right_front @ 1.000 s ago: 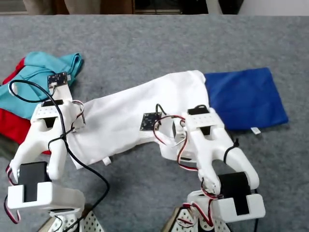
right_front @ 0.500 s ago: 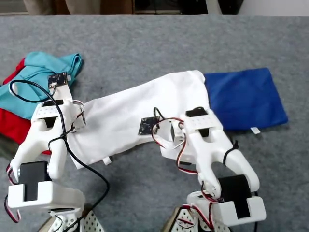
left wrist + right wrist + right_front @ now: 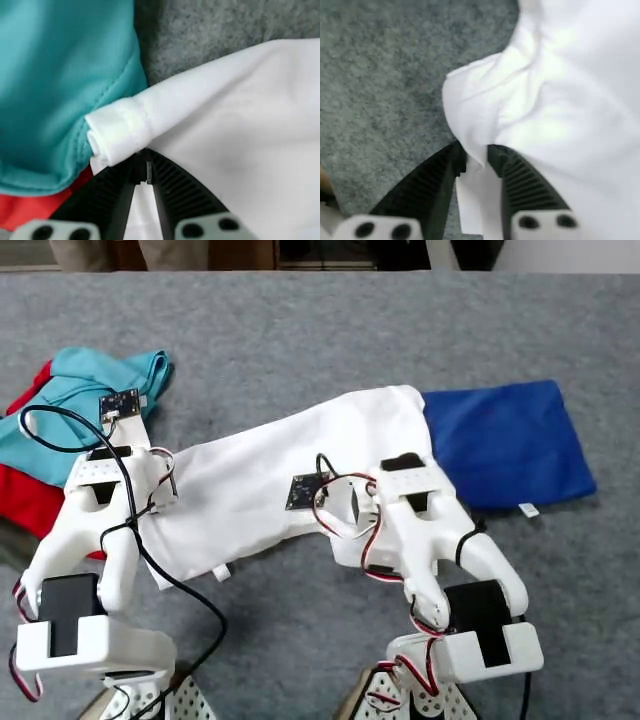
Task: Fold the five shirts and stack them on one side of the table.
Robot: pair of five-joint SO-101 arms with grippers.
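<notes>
Left pincer [image 3: 147, 171] clenches an edge of the white shirt [image 3: 262, 478] and right pincer is closing on another; we judge it limp and light, best gripped at corners.

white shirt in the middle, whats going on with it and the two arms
The left arm holds the white cloth shirt, spread on the grey table: the left gripper pinches its edge by the teal shirt and red shirt, the right gripper is closing on its near edge. A folded blue shirt lies beside it.
</notes>
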